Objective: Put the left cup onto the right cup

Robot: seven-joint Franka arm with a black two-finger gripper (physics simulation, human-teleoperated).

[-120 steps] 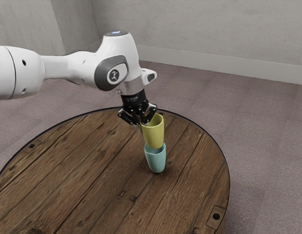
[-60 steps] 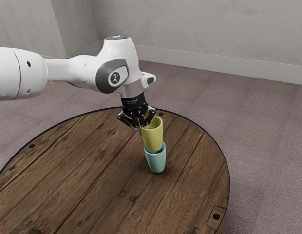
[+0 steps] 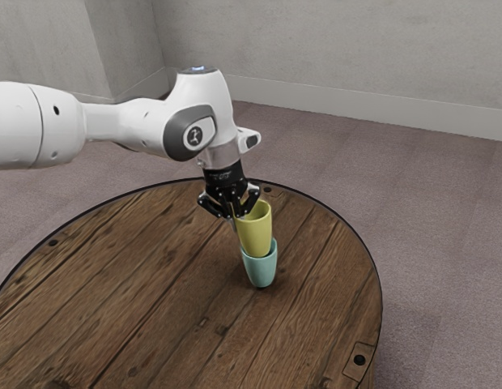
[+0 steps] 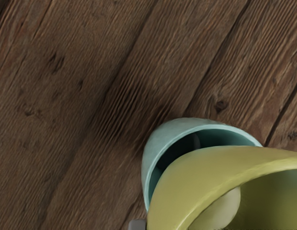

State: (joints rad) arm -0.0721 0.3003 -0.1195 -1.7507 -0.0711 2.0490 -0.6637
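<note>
On the round counter (image 3: pixel 113 308) of dark, weathered wooden planks, grainy and knotted with open seams between the boards, stand two smooth, handleless, tapered cups. One yellow cup (image 3: pixel 255 231) sits with its lower part inside one teal cup (image 3: pixel 259 269), which stands upright on the boards towards the exterior view's right. The yellow cup leans slightly rather than sitting straight. One white arm (image 3: pixel 113 130) with grey joint covers reaches in from the exterior view's left. Its black tool (image 3: pixel 233 209) is narrow and pinches the yellow cup's rim on the side nearest the arm.

In the wrist view, the teal cup's rim curves around the yellow cup's wall, with a dark gap between them on one side. The yellow cup's base is hidden inside the teal cup. The counter's near edge and the arm's base are cut off. Dull carpet (image 3: pixel 429 186) and plain grey walls (image 3: pixel 356 40) surround the counter.
</note>
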